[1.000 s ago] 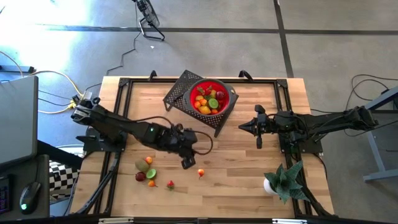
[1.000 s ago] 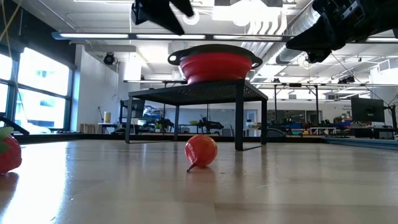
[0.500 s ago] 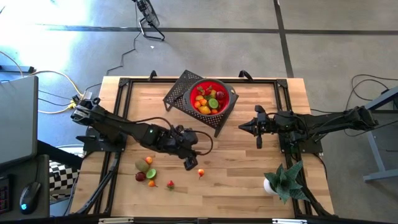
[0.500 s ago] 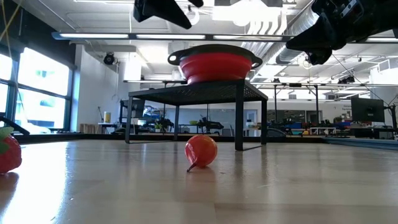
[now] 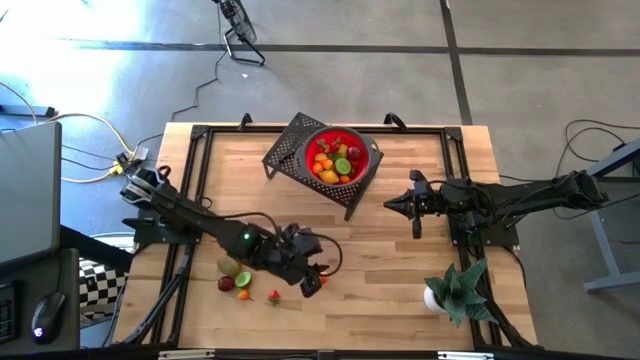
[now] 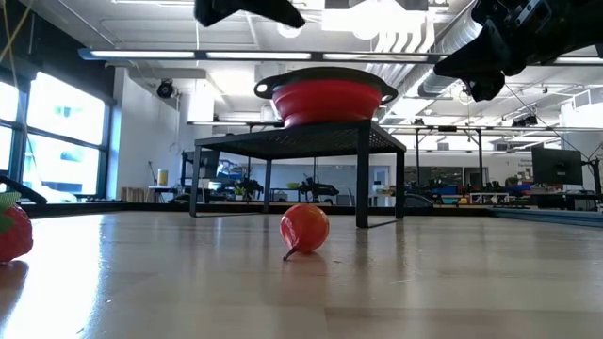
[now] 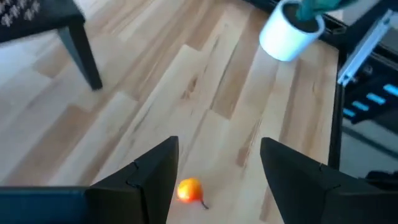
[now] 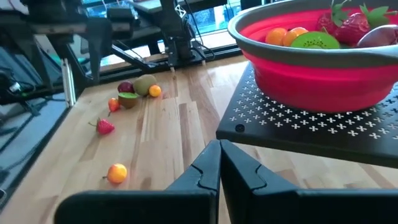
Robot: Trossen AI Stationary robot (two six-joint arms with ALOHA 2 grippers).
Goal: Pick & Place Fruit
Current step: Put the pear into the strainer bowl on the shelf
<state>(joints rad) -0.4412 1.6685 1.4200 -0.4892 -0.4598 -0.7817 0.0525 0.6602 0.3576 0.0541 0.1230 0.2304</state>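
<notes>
**Over the lone orange fruit, left gripper spread and lined up**

On the table's near half, in the high view, the left gripper (image 5: pixel 311 278) sits right over a small orange fruit (image 5: pixel 321 280), which peeks out at the fingertips. This arm is far nearer to it than the right gripper (image 5: pixel 392 203), which waits well apart, beside the red bowl (image 5: pixel 371 152) on its black stand (image 5: pixel 285 143). More loose fruit (image 5: pixel 236 277) lies further back along the left arm.

At table height, the low view shows the round orange fruit (image 6: pixel 304 228) resting on the wood, stem trailing, with the left gripper (image 6: pixel 247 10) high above it.

From the left wrist, the fruit (image 7: pixel 189 190) lies between the two spread fingers (image 7: pixel 152 173), closer to one of them; being round, it offers no long axis to match. A straight descent looks sufficient.

From the right wrist, the right gripper (image 8: pixel 219 163) has its fingers pressed together, empty, and the fruit (image 8: pixel 116 172) lies far off.
</notes>
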